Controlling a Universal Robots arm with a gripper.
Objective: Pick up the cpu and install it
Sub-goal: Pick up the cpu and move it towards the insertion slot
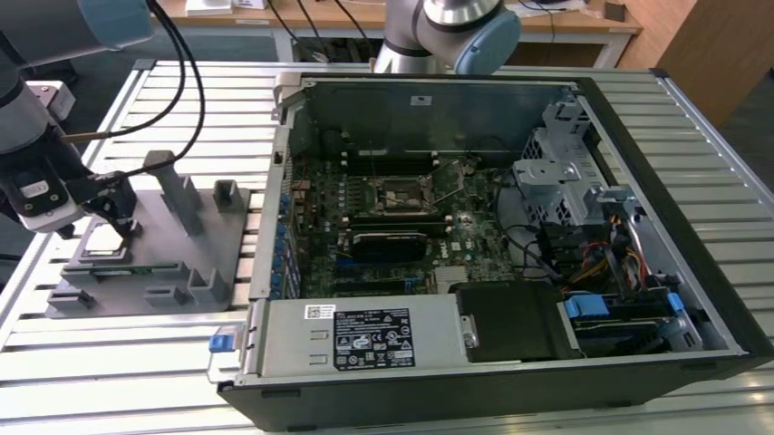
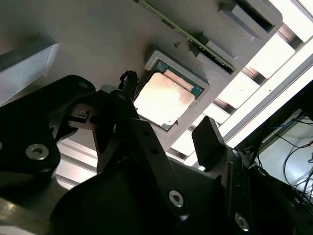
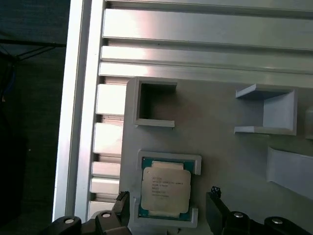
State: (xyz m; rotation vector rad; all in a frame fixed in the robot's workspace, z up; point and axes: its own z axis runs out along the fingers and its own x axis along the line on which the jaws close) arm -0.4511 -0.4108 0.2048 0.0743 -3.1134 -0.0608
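The cpu, a flat silver square, lies in a shallow pocket of the grey holder block at the exterior view's left. My gripper hangs just above it, open. In both wrist views the two black fingers stand on either side of the cpu without touching it; the gripper holds nothing. The black socket sits on the motherboard inside the open computer case.
A thin green memory stick lies in a slot of the same holder. Grey posts rise from the block beside my gripper. The slatted metal table carries everything. A second arm's base stands behind the case.
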